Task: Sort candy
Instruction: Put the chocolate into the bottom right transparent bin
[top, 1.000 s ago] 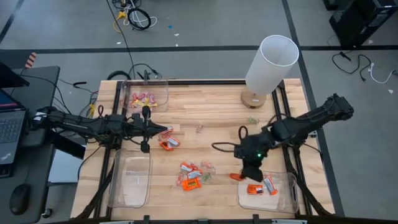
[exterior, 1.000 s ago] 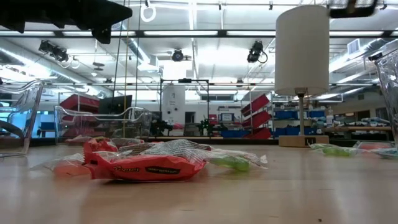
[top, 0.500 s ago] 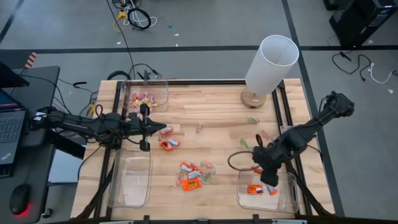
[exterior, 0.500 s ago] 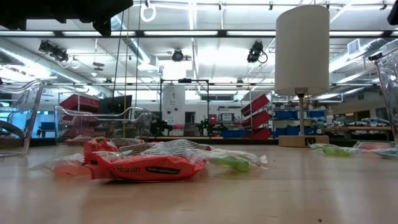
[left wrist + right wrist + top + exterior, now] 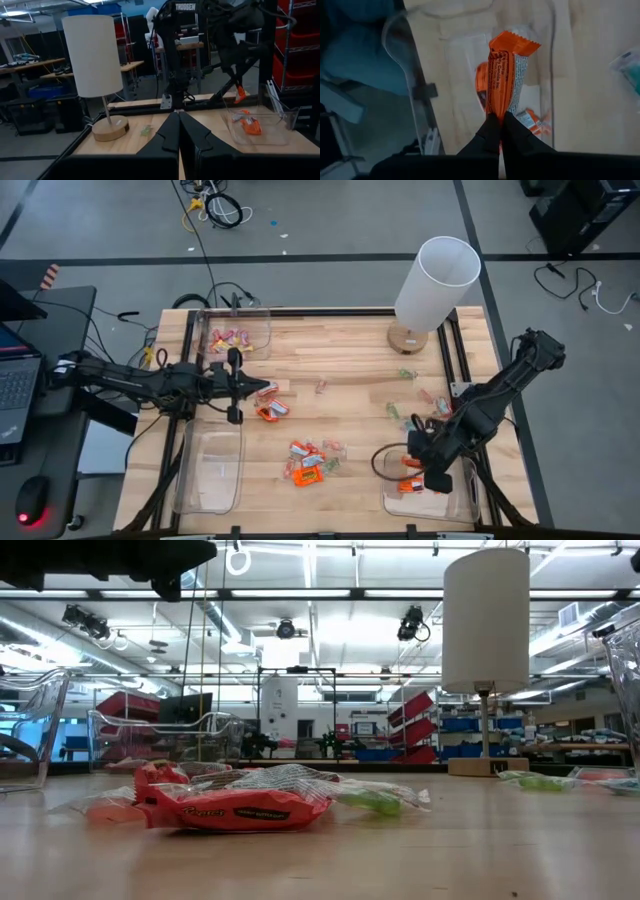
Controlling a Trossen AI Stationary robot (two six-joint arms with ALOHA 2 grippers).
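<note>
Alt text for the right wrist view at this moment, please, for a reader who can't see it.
The right gripper is shut on an orange candy, holding it above a clear plastic bin that already has orange candy lying in it. The bin sits on the wooden table, and a pale green-tinted candy shows at the picture's edge, outside the bin.

The small wrapped orange candy [image 5: 506, 75] has a white side with tiny print. The tall round lamp shade [image 5: 436, 280] is white. The wooden bench [image 5: 350, 370] is pale tan.
</note>
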